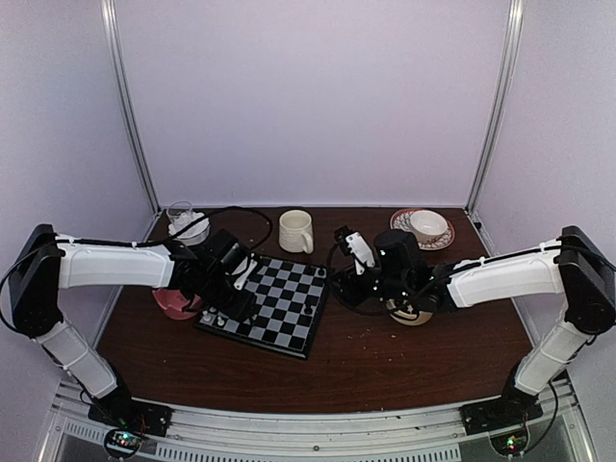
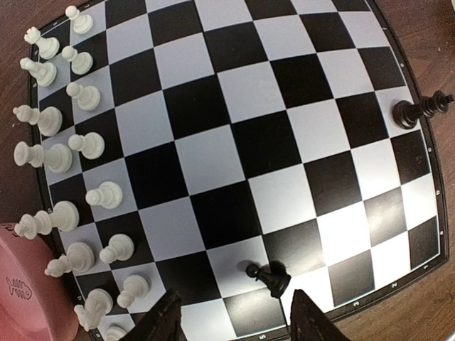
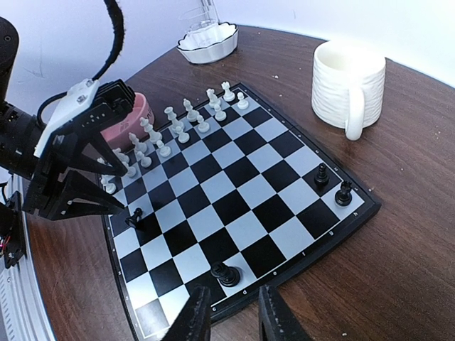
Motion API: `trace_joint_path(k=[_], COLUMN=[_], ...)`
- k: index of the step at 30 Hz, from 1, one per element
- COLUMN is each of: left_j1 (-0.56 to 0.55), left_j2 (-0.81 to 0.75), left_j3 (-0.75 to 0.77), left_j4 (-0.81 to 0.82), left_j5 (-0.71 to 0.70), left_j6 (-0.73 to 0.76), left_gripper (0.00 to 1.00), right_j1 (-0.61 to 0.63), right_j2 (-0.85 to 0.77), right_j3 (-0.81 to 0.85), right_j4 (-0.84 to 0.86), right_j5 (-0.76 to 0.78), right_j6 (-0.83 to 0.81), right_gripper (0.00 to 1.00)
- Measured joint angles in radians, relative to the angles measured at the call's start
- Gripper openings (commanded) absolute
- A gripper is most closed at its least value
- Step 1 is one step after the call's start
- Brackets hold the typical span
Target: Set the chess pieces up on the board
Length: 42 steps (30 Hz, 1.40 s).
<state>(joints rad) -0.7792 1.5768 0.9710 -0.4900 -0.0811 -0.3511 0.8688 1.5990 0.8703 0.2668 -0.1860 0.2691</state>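
The dark brown wooden table (image 1: 385, 371) is bounded by pale enclosure walls at the back and on both sides. The small square chessboard with black and pale grey checks and a thin black rim (image 1: 289, 313) lies skewed, left of centre. Bare wood is left between its near corner and the table's front edge. Its left side is crowded by a round pink bowl (image 1: 171, 304), and a cream ribbed ceramic mug (image 1: 295, 231) stands just behind its far corner. The central squares are open.

The white-shelled left arm (image 1: 115, 265) is extended from the left across the pink bowl, with the wrist turned down over the chessboard's left edge. The right arm (image 1: 500, 274) is reached in from the right, with its wrist beside the chessboard's right edge.

The left claw (image 2: 234, 297) is seen open, with nothing grasped. A small black pawn (image 2: 270, 278) lies on its side by the rim, just ahead of the fingertips and close to one finger; contact cannot be told. The white chess pieces (image 2: 44, 119) are ranked in two rows along the side by the bowl.

The right claw (image 3: 233, 291) is held narrowly parted, with nothing seen between its fingers. A black piece (image 3: 226, 274) stands on an edge square just beyond its tips. Two further black pieces (image 3: 343, 193) stand near the corner toward the mug
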Motion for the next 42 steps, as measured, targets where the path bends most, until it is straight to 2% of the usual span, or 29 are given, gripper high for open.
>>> trace_joint_path(k=[5, 13, 27, 35, 42], left_j1=[-0.002, -0.008, -0.015, -0.016, -0.016], left_j2=[0.018, 0.070, 0.084, 0.084, 0.087], left_j3=[0.000, 0.001, 0.007, 0.007, 0.007], left_j4=[-0.014, -0.012, 0.006, 0.062, 0.102], left_j5=[-0.004, 0.011, 0.031, -0.025, -0.014], left_j6=[-0.019, -0.026, -0.016, 0.036, 0.092], left_gripper=[0.49, 0.53, 0.53, 0.60, 0.55], right_j1=[0.000, 0.000, 0.000, 0.000, 0.000], right_j2=[0.000, 0.000, 0.000, 0.000, 0.000], right_j3=[0.000, -0.001, -0.006, -0.006, -0.006], right_j4=[0.000, 0.000, 0.006, 0.012, 0.018], right_j5=[0.000, 0.000, -0.001, -0.011, -0.020], right_j6=[-0.002, -0.002, -0.002, -0.001, -0.001], right_gripper=[0.25, 0.25, 0.25, 0.25, 0.25])
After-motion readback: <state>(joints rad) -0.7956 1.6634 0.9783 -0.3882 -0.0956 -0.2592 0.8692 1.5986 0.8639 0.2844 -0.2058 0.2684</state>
